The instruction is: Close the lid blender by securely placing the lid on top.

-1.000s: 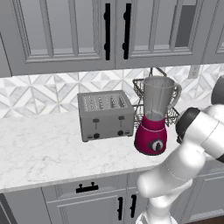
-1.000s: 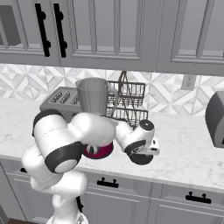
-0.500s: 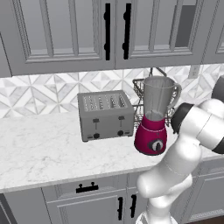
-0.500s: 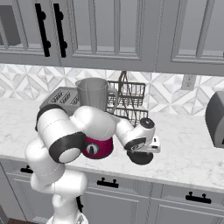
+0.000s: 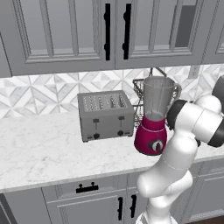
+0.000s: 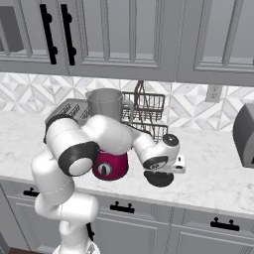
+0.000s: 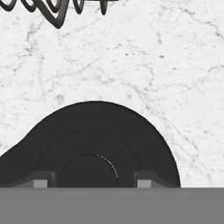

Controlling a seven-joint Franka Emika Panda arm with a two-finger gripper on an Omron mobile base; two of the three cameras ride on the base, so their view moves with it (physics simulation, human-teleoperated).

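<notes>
The blender (image 5: 155, 118) stands on the counter, a magenta base under a tall clear grey jar whose top is uncovered. In the right base view the blender (image 6: 105, 105) sits partly behind my arm. To its right the black round lid (image 6: 158, 179) lies flat on the marble near the counter's front edge. My gripper (image 6: 161, 172) hangs straight down over it. In the hand view the lid (image 7: 96, 131) looms close. My gripper (image 7: 91, 181) has its fingertips (image 7: 40, 181) on either side of the lid's raised centre, with narrow gaps showing, so it is open.
A grey toaster (image 5: 105, 116) stands left of the blender. Behind it against the tiled wall is a wire basket (image 6: 146, 111), whose wires (image 7: 57, 13) edge into the hand view's top. A grey appliance (image 6: 245, 134) sits at the far right. Cabinets hang overhead.
The hand has risen slightly over the lid, and its fingers have drawn in from wide open toward the lid's centre. The blender and the lid have not moved.
</notes>
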